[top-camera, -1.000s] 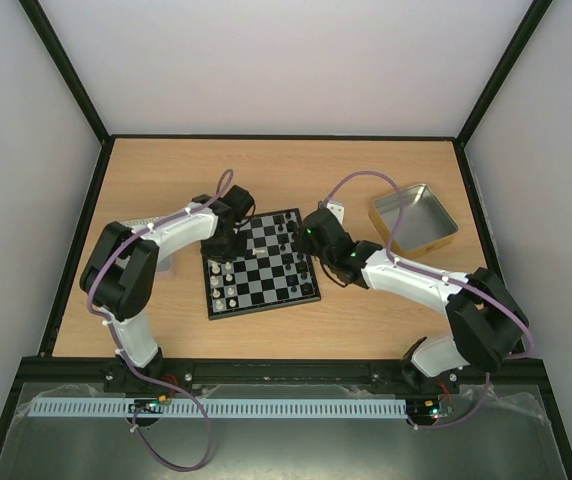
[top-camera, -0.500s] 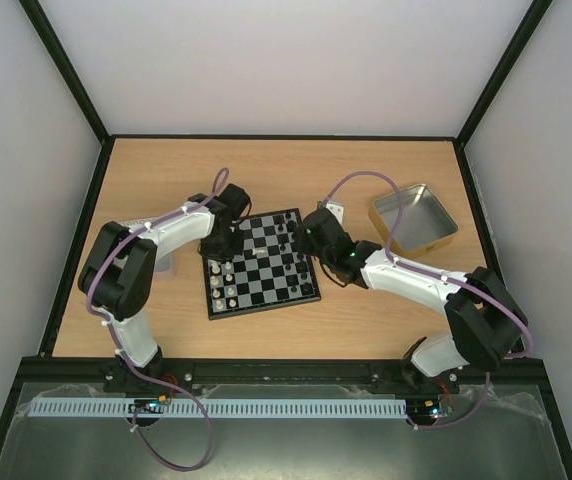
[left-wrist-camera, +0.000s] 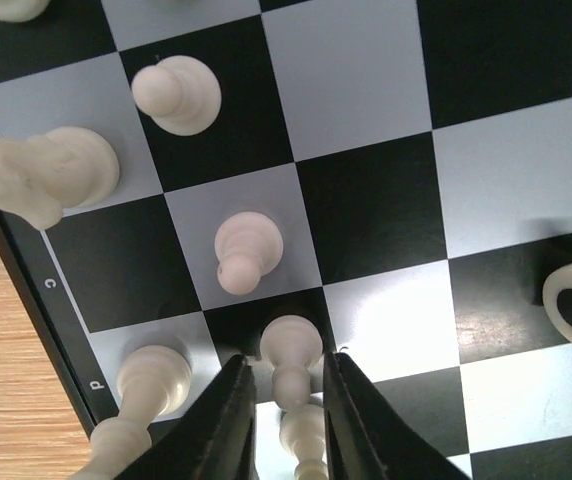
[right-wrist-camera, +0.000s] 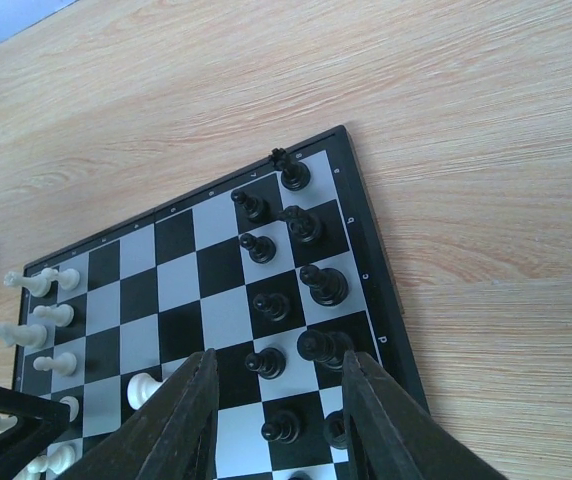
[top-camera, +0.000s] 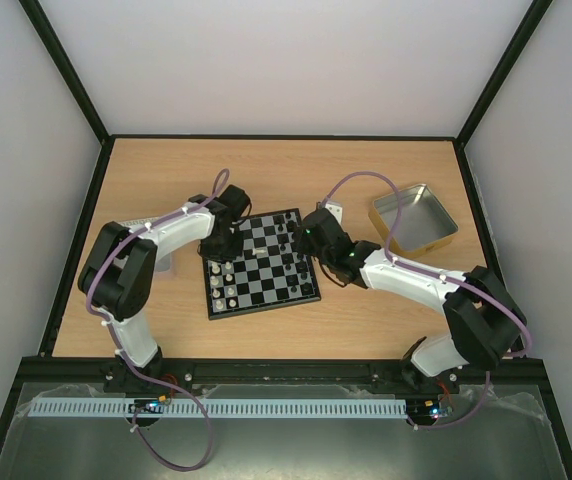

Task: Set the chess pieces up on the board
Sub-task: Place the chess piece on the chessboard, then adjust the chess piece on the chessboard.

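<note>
Flanking a white pawn closely with the left fingers, one on each side, low over the white end of the board; cannot tell whether pinching it or just clear of it. Appears upright there, in line with other white men already standing near that edge. Hovering with the right fingers spread and empty above the opposite end, over black men ranged in two rows along their edge. With the board mid-bench between the two arms, and an open tin well off to its right. Reads as the placing step for this one pawn, with the set-up well along on both sides. Next, most likely: part the left fingers fully and lift straight up, so as not to drag or tip the pawn or its close neighbours. Then look to the stray white man sitting out toward mid-board, away from its own rows. Calls for a small, clean, vertical withdrawal, with little room between pieces, while keeping the right arm clear.
</note>
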You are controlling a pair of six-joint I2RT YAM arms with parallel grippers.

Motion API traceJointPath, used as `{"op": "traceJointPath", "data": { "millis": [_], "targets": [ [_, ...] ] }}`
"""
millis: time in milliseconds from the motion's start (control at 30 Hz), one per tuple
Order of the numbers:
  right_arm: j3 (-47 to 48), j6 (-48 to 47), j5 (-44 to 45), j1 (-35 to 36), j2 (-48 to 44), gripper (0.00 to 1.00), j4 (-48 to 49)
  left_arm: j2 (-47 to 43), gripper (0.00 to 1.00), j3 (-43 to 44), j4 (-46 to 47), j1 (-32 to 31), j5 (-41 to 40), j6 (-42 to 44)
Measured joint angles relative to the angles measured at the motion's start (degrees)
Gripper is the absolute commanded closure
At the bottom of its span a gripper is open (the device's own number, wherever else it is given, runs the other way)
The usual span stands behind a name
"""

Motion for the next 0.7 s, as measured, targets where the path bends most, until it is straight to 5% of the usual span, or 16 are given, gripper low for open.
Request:
{"op": "traceJointPath", "data": {
  "millis": [500,700],
  "targets": [
    [0.0,0.1,-0.6,0.0,0.0,0.67,0.3,-1.9,0.74,-0.8,-0.7,0.0,1.1,-0.1],
    [0.0,0.2,-0.7,0.0,0.0,0.67,0.3,-2.1,0.81,-1.5,-0.7,-0.1,2.1,-0.2]
  ]
}}
